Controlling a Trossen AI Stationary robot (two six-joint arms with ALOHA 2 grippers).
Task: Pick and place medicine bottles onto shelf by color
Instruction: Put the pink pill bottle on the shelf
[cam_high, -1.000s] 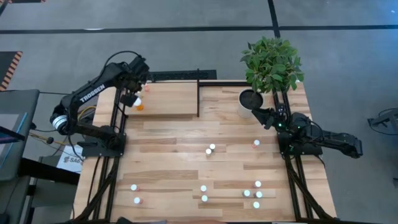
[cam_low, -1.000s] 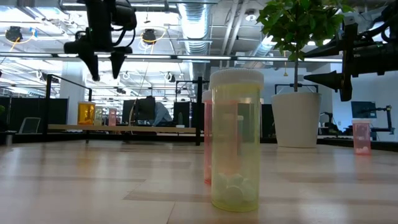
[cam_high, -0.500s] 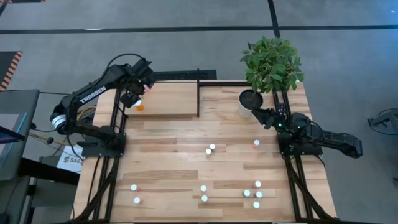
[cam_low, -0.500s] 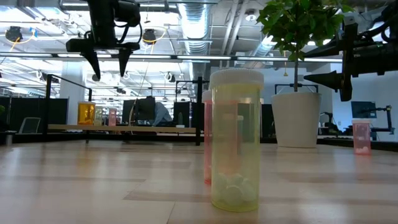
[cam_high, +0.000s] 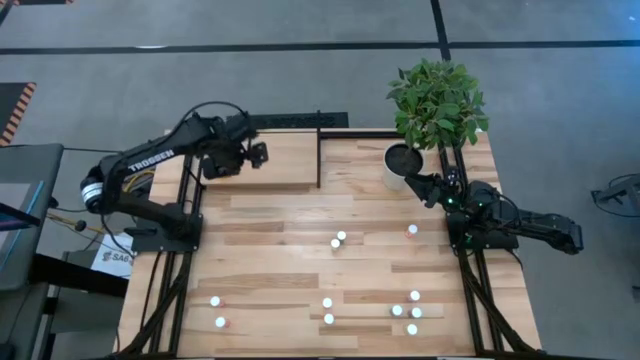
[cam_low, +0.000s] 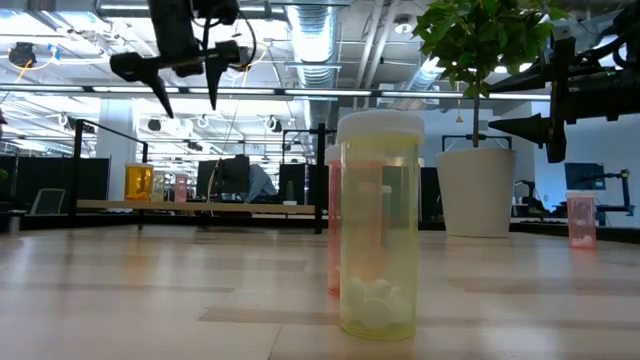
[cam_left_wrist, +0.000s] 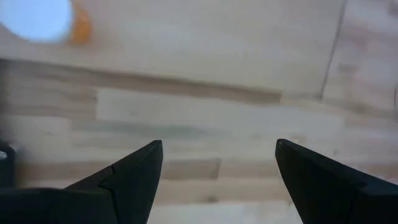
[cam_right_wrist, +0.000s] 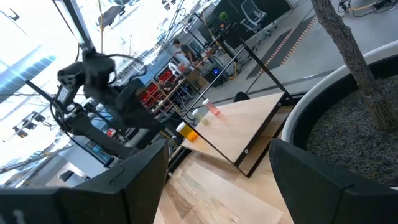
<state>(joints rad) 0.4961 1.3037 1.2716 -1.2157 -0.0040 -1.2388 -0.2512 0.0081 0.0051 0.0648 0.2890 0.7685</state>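
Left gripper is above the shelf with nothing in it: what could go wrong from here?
1. The left gripper hangs open over the shelf; the orange bottle and a pink one stand there, so a low sweep might topple them.
2. On the table, bottles stand clustered; grasping one may knock its neighbours.
3. The right gripper, open, waits beside the plant pot; a careless move may bump it.

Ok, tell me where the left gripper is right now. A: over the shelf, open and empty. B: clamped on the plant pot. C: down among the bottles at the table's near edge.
A: the left gripper hangs over the shelf with its fingers spread and nothing between them.
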